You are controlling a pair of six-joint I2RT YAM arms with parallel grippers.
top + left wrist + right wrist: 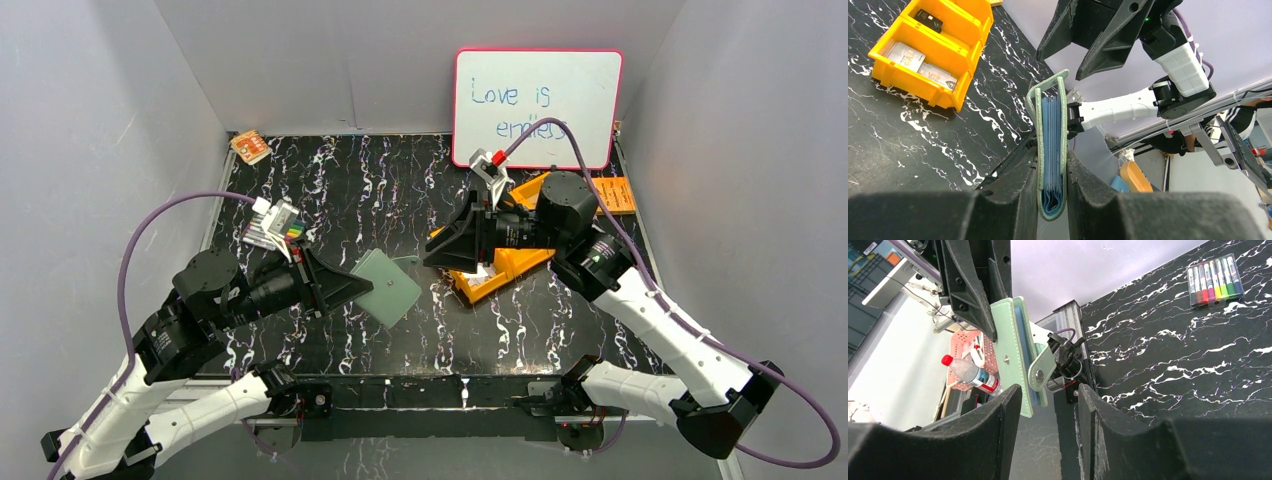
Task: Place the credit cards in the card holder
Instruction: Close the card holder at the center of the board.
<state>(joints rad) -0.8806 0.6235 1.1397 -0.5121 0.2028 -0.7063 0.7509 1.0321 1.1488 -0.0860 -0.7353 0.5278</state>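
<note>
Black left pincer [1051, 155] clenches the stitched sage card holder [1050, 120], grey-blue pockets inside; right pincer [1048, 390] gapes, released.

Soft, even light falls from above, and the glossy black marbled table [380, 190] carries only slight sheen. In the wrist views the left pincer [1051, 170] and right pincer [1049, 390] loom dark and a little blurred close to the lens. Left of the right pincer, the background washes out pale.
</note>
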